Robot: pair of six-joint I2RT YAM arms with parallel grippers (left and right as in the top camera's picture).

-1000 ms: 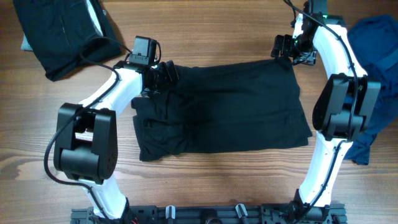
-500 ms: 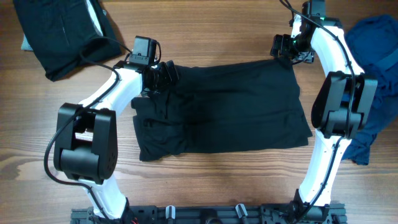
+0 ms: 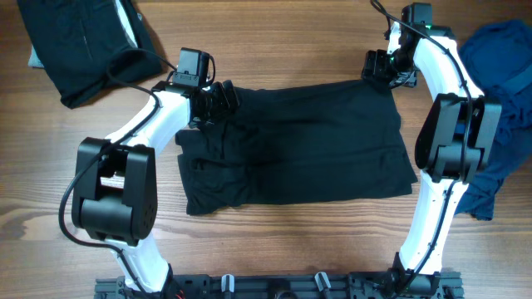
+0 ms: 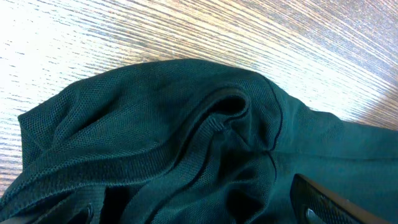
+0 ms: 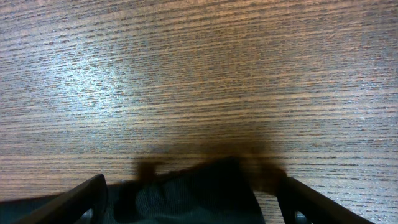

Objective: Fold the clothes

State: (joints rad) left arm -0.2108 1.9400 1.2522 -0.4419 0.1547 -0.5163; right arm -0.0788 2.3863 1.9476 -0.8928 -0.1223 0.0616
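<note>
Straddling fabric, both finger pairs stand wide: left gripper (image 3: 226, 100) over the bunched far-left corner of the black shirt (image 3: 307, 141), right gripper (image 3: 385, 75) over its far-right corner. Shirt lies spread mid-way on the table (image 3: 283, 33). Black garment (image 3: 75, 41) sits at the table's far-left corner, dark blue garment (image 3: 507, 50) at its right edge.

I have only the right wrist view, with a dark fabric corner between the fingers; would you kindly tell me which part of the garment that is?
Observer: It is the far right corner of the black shirt, which lies spread across the table.
Operator: Thank you. Where is the left pincer?
Observer: The left pincer is at the shirt's far left corner, open over bunched fabric.
Operator: Is anything else nearby?
Observer: A dark blue garment lies at the table's right edge.
</note>
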